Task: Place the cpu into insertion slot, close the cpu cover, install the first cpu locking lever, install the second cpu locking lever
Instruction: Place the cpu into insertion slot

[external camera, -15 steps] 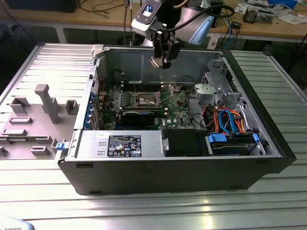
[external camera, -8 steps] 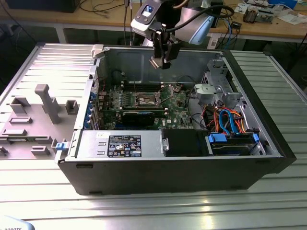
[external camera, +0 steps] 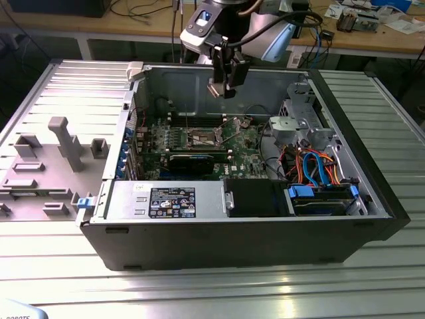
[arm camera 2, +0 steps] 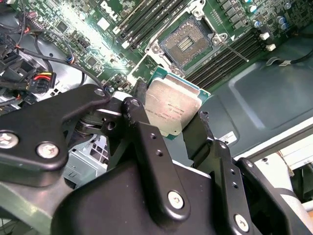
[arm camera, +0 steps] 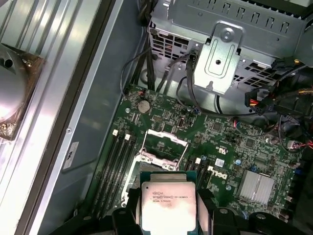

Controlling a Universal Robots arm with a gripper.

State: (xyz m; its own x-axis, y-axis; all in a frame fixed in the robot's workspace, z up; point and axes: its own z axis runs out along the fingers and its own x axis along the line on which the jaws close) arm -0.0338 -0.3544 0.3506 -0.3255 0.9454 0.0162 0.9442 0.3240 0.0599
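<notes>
- Jaws: mine are clamped on the cpu [arm camera 2: 172, 108] by two opposite edges, silver top plain in both wrist views.
- Height: the cpu hangs in the air above the open computer case [external camera: 232, 239], touching only my jaws.
- Target: the insertion slot [arm camera 2: 186, 45] lies below and slightly ahead of the cpu, well apart, dark centre uncovered.
- Judgement: cpu not yet seated.

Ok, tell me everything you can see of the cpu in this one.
The cpu is a flat square chip with a dull silver metal top bearing fine print, on a green-edged base. It is gripped at two opposite edges by the black fingers, in the air above the board and apart from the open slot, not yet seated.
</notes>
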